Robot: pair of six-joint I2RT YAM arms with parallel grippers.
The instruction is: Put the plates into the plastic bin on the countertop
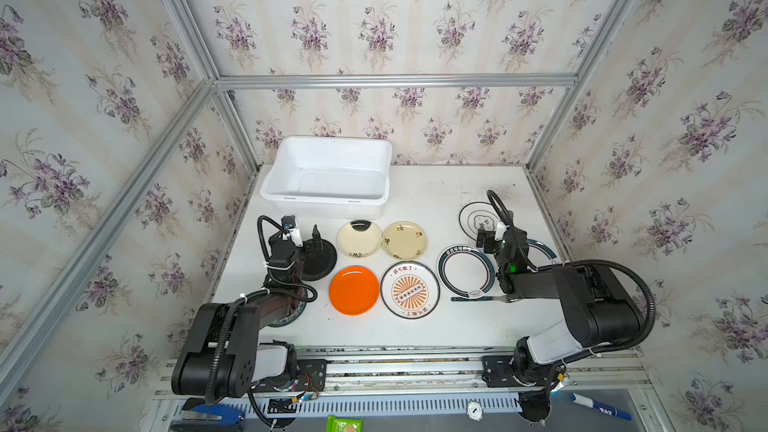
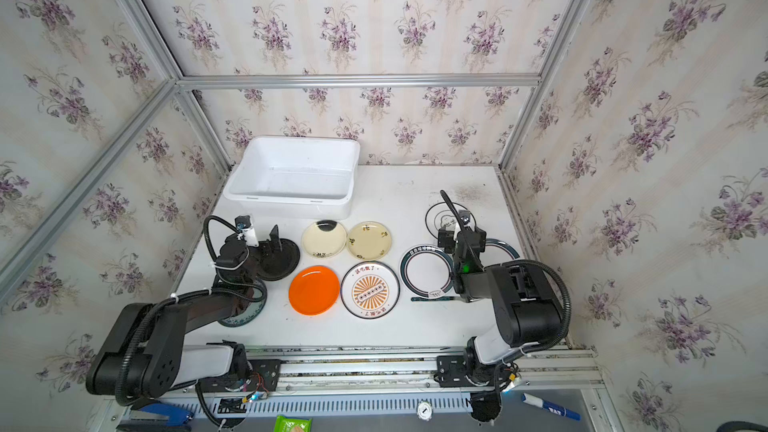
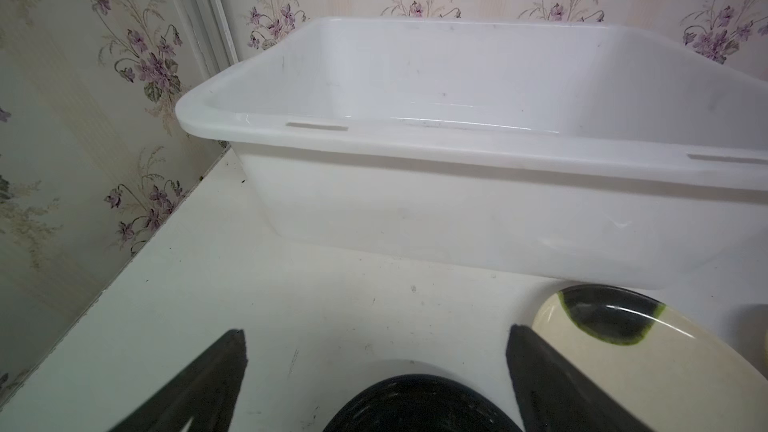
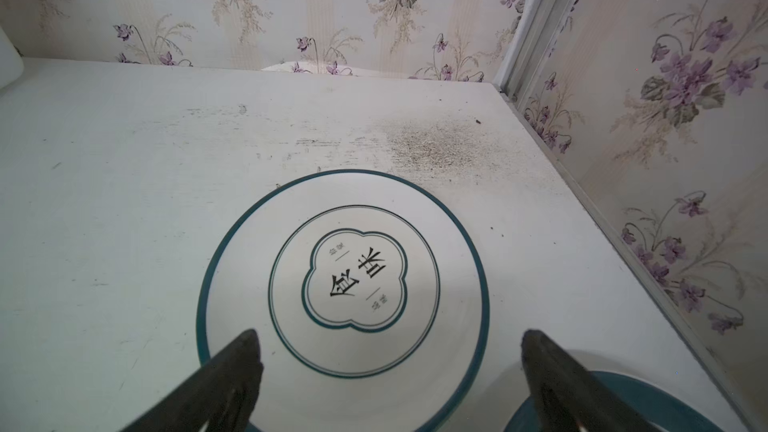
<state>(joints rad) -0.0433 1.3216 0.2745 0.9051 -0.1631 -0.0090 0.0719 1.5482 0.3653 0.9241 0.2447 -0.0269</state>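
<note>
both grippers stood fully open and held nothing. the left gripper [image 3: 376, 338] stood above the black plate [image 3: 415, 401], with the empty plastic bin [image 3: 457, 209] just ahead of its fingertips. the right gripper [image 4: 390, 336] stood above the white plate with teal rings [image 4: 345, 276], well apart from the bin. the step in hand was judged to be the first pick. recommended procedure: lower one gripper only, set one finger inside the rim and one outside, close on the rim, lift clear of the bin wall before travelling, and release low over the bin floor. the black plate offered the shorter carry. risk: the cream plate [image 3: 602, 326] lay close beside one finger of the left gripper and could be nudged. the wrist views showed finger spacing against each rim. only the top views showed the orange plate [image 1: 354, 290], the sunburst plate [image 1: 410, 290], the fork [image 1: 478, 298] on the desk [image 1: 415, 330], and a patterned plate [image 1: 293, 317] partly hidden under the left arm.
</note>
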